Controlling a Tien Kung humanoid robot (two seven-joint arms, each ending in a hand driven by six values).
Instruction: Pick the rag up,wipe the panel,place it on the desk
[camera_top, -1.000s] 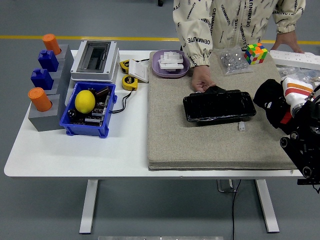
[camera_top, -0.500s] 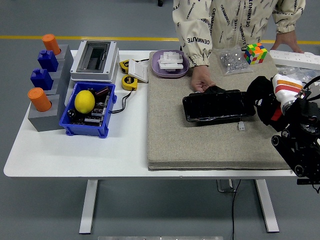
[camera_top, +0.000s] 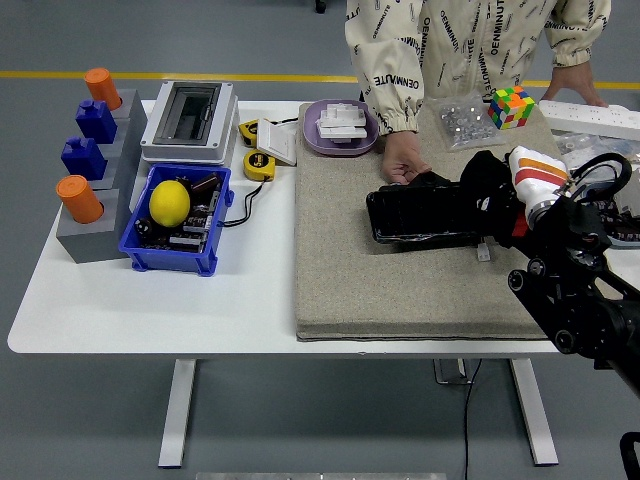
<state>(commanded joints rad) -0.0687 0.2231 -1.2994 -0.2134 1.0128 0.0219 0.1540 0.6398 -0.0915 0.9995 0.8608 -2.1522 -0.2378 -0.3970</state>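
Note:
A glossy black panel lies on the grey felt mat, in the middle of its far half. My right hand reaches in from the right and sits over the panel's right end, shut on a bunched black rag that touches the panel. A person at the far side steadies the panel's far edge with one hand; the other hand rests at the table's far right. My left arm is out of view.
A small white connector lies just in front of the panel. Behind it are a Rubik's cube, a bag of screws, a purple tray and a power strip. On the left stand a blue bin with a lemon, a white box and tape measures.
My right hand has moved left and slightly away from me with the rag, from beyond the panel's right end onto it. The person's hand stays on the panel.

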